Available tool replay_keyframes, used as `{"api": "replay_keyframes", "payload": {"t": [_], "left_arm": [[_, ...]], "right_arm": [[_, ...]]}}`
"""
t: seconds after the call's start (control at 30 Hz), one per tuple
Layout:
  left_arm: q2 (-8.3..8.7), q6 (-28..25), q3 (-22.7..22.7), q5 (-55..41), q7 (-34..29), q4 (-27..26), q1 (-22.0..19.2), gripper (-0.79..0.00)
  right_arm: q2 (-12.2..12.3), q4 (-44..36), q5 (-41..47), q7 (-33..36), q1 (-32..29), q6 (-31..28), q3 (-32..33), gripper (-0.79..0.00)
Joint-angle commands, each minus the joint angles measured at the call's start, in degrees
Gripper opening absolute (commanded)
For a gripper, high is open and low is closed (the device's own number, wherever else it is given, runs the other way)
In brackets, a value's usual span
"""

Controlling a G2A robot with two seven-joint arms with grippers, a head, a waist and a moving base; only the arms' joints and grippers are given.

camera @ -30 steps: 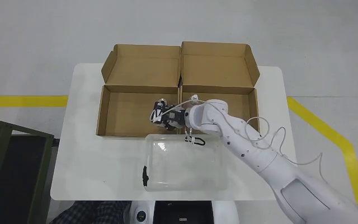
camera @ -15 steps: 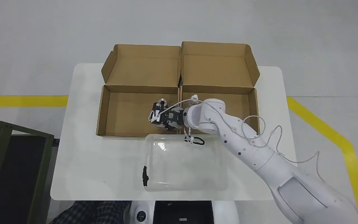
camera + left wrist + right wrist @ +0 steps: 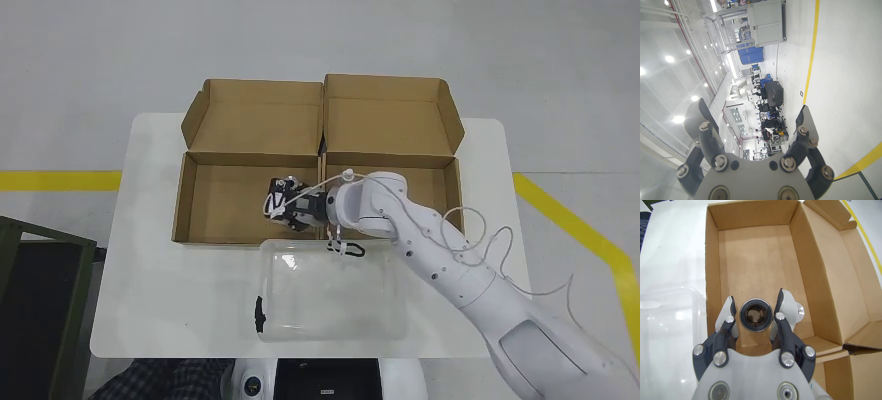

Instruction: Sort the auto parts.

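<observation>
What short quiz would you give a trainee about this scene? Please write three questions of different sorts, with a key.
1. Fill in: The clear bin stands on the white ____, nearer the robot than the left cardboard box and the right cardboard box.
2. Over what does the right gripper hang? A. the left cardboard box B. the right cardboard box C. the clear bin
3. True or false: A ring-shaped part sits between the right gripper's jaws.
Key: 1 table; 2 A; 3 true.
</observation>
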Motion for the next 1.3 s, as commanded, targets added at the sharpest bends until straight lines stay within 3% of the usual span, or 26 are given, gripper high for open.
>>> {"api": "replay_keyframes", "payload": {"t": [0.0,0.4,0.87,1.27], "left_arm": [[0.0,0.0,0.0,0.0,0.0,0.0,0.0,0.0],[0.0,0.0,0.0,0.0,0.0,0.0,0.0,0.0],[0.0,0.0,0.0,0.0,0.0,0.0,0.0,0.0],[0.0,0.0,0.0,0.0,0.0,0.0,0.0,0.0]], "right_arm": [[0.3,-1.8,0.0,-0.2,-0.6,-0.2,1.1,-0.391],[4.2,-16.1,-2.0,-3.1,-11.0,-1.2,12.5,-0.332],[8.7,-27.5,-13.8,-21.2,-30.6,3.3,31.3,-0.142],[10.8,-33.1,-15.3,-32.0,-46.5,6.0,45.5,0.0]]}}
